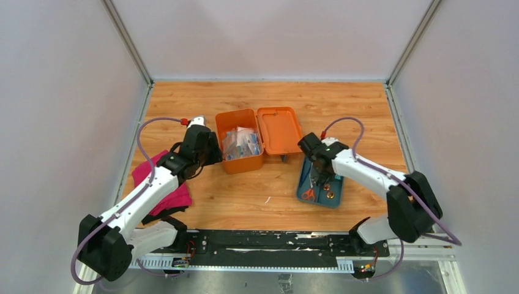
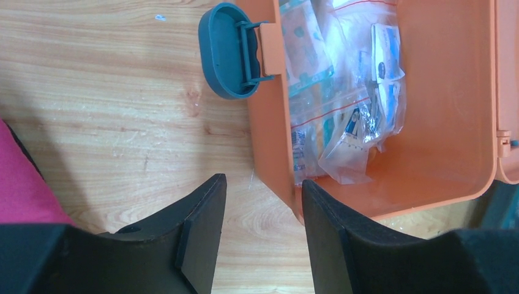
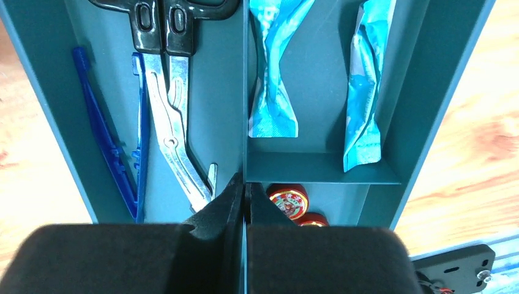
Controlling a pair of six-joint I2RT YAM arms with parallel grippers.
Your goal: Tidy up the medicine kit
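Jaws of left end effector [image 2: 262, 184] stand wide around medicine kit [image 2: 440, 122] corner; right end effector [image 3: 245, 187] closed, pinching tray [image 3: 318, 73] divider.

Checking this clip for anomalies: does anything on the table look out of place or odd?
One thing: the right gripper appears shut on the centre divider of the flat teal plastic tray, not on an item. A small white scrap lies loose on the wooden table.
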